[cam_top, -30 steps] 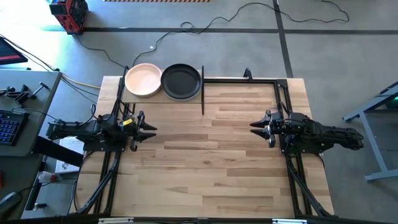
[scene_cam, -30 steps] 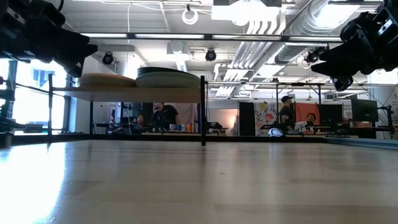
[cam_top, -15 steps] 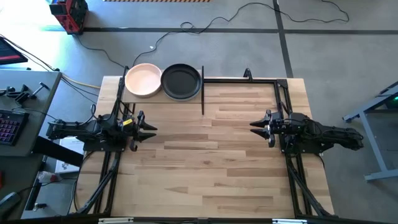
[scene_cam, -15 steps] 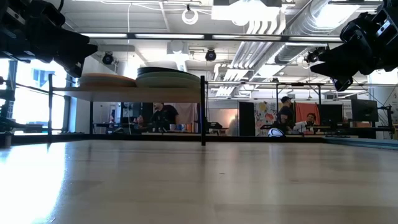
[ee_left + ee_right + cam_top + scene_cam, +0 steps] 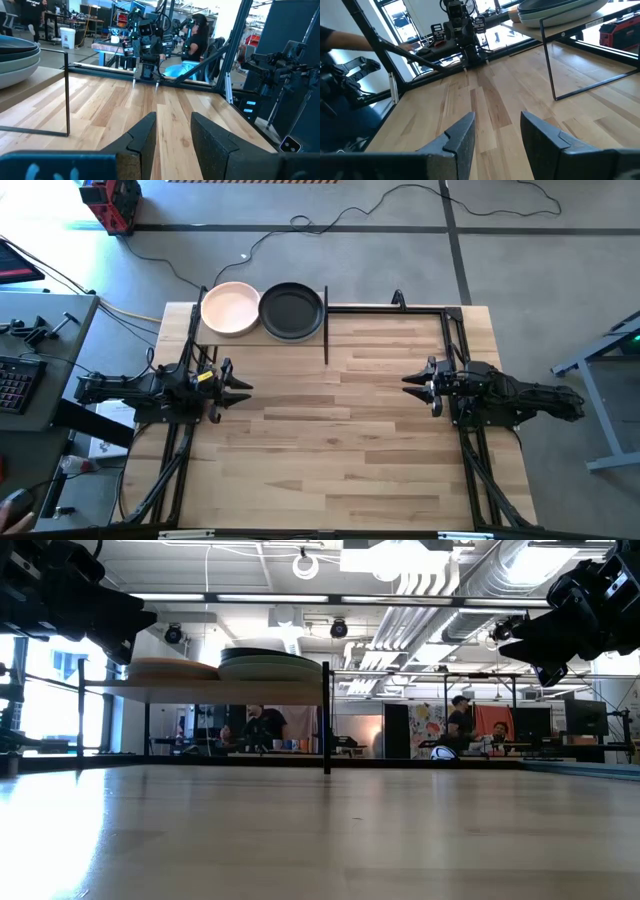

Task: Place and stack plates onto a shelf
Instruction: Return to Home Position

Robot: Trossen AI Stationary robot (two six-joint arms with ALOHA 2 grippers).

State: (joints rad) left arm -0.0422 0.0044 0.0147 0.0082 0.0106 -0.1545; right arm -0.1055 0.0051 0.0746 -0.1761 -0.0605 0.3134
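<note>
Two stacks of plates stand side by side on the shelf (image 5: 262, 336) at the table's far left. In the high view the left stack shows a cream-peach plate (image 5: 230, 308) on top, the right stack a black plate (image 5: 291, 310). The low view shows the stacks edge-on (image 5: 270, 664). Other plates show under the black one. My left gripper (image 5: 246, 387) is open and empty over the table's left edge. My right gripper (image 5: 406, 385) is open and empty over the table's right part. The two point toward each other.
A black metal frame (image 5: 400, 307) runs along the table's far edge and right side. The shelf's near right post (image 5: 326, 340) stands on the tabletop. A desk with a keyboard (image 5: 12, 385) is left of the table. People show in the room beyond (image 5: 262, 726).
</note>
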